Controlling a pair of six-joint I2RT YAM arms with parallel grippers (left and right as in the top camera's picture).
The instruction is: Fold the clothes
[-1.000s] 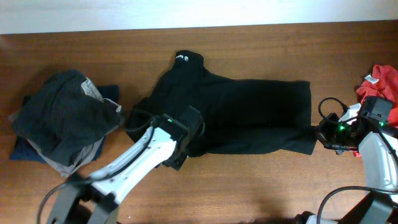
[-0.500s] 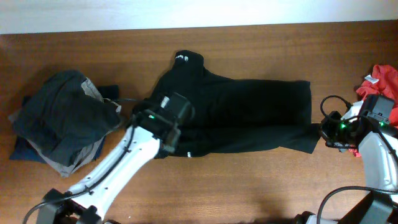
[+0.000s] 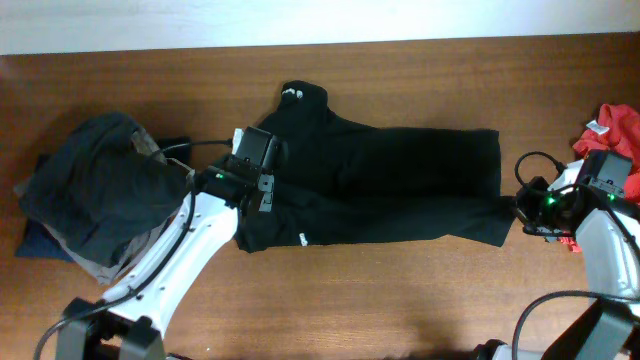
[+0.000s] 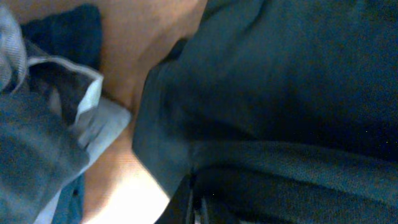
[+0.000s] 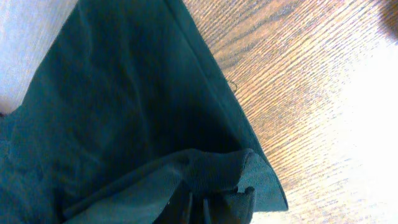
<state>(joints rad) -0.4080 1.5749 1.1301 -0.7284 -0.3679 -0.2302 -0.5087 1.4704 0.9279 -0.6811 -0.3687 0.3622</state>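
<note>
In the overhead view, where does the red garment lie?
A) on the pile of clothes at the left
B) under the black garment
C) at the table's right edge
C: the red garment lies at the right edge of the table.

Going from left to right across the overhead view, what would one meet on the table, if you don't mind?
Pile of dark clothes → black garment → right arm's fingers → red cloth.
</note>
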